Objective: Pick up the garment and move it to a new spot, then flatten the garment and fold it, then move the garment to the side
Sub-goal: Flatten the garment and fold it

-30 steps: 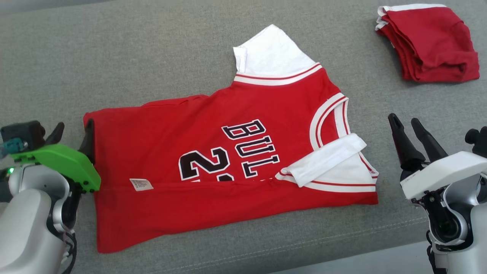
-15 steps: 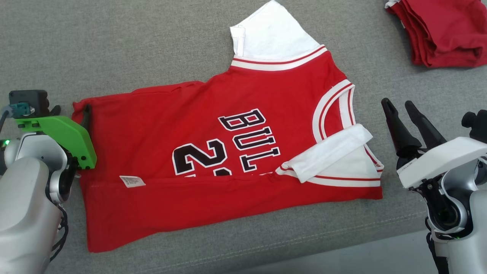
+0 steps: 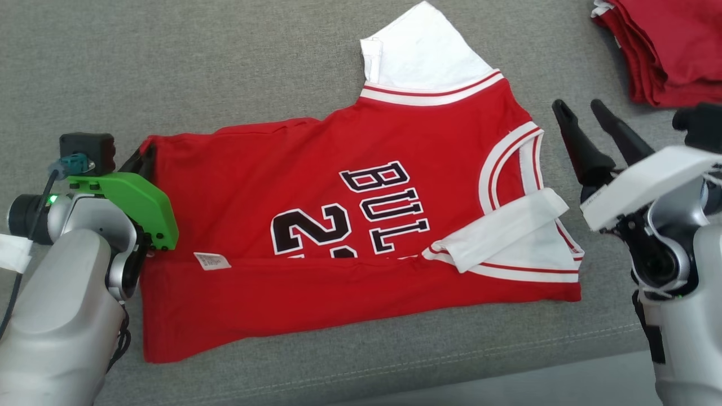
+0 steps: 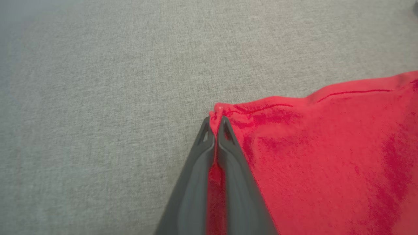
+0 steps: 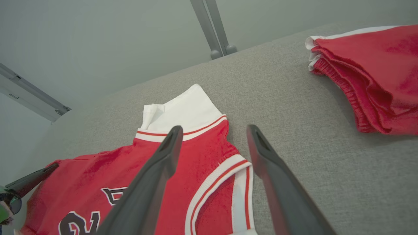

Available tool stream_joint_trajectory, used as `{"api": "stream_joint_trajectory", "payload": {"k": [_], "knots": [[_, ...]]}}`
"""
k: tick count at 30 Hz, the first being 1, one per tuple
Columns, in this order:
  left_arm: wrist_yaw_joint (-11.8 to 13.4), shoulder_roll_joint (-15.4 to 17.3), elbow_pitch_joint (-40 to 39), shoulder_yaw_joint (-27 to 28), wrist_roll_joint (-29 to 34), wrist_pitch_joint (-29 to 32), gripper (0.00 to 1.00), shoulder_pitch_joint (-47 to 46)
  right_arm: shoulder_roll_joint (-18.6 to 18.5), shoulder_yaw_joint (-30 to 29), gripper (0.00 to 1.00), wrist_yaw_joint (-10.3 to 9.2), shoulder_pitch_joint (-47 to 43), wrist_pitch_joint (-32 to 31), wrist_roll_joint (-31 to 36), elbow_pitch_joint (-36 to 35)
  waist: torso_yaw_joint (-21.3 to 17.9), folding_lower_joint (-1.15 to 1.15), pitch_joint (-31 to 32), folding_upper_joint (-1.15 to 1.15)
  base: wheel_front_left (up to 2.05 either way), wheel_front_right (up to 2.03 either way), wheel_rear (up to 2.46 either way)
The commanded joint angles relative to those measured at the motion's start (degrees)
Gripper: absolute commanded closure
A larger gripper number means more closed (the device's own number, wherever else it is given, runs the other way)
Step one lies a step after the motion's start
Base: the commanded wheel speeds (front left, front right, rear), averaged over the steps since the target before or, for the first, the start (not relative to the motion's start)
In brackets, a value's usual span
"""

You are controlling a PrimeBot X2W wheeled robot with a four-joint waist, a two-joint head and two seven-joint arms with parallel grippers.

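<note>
The garment point(image 3: 316, 186) is a red jersey with white sleeves and black lettering, lying flat on the grey cushion point(image 3: 225, 67) with its near long edge folded over. My left gripper point(image 3: 144, 159) is at the far left hem corner. The left wrist view shows my left gripper point(image 4: 215, 120) shut on that corner of the garment point(image 4: 326, 147), with red cloth pinched between the fingers. My right gripper point(image 3: 578, 107) is open just right of the neckline, apart from the cloth. In the right wrist view my right gripper point(image 5: 215, 129) hovers above the garment point(image 5: 202, 153).
A folded pile of red clothes point(image 3: 671, 51) lies at the far right corner, also seen as the pile point(image 5: 369, 78) in the right wrist view. The cushion's front edge point(image 3: 507, 361) runs along the bottom. Metal rails point(image 5: 212, 29) stand behind the cushion.
My left gripper has shut on the garment's far left hem corner. My right gripper has moved farther away, up beside the neckline, still open. The head camera has shifted.
</note>
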State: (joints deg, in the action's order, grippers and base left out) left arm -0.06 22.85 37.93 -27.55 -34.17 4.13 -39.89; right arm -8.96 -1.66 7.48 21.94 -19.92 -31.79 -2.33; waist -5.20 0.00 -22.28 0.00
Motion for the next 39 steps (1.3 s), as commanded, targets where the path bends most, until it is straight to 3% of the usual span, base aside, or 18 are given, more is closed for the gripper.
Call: {"api": "stream_joint_trajectory", "payload": {"k": [1,15,23,39], "knots": [[-0.27,-0.47,-0.3,0.13,0.38,-1.43,1.0,-1.21,-0.5,0.37,0.0,0.02,2.84,-0.71,0.95,1.43,1.18,0.0,0.1,0.0,0.0,0.0,0.0],[0.43,-6.04,-10.14,-3.71,3.08,-8.64,1.0,-0.51,-5.12,2.33,0.0,0.02,28.35,-8.72,10.44,27.1,12.3,0.0,-2.95,0.0,0.0,0.0,0.0],[0.78,-9.75,-13.29,-5.52,3.36,-10.23,1.0,-2.18,-6.61,1.23,0.0,0.02,38.88,-9.02,17.24,40.49,17.94,0.0,-6.18,0.0,0.0,0.0,0.0],[0.12,-13.24,-9.7,-6.88,2.66,-12.02,1.0,-4.74,-6.35,-2.47,0.0,0.01,46.22,-6.31,26.13,56.59,20.92,0.0,-8.14,0.0,0.0,0.0,0.0]]}}
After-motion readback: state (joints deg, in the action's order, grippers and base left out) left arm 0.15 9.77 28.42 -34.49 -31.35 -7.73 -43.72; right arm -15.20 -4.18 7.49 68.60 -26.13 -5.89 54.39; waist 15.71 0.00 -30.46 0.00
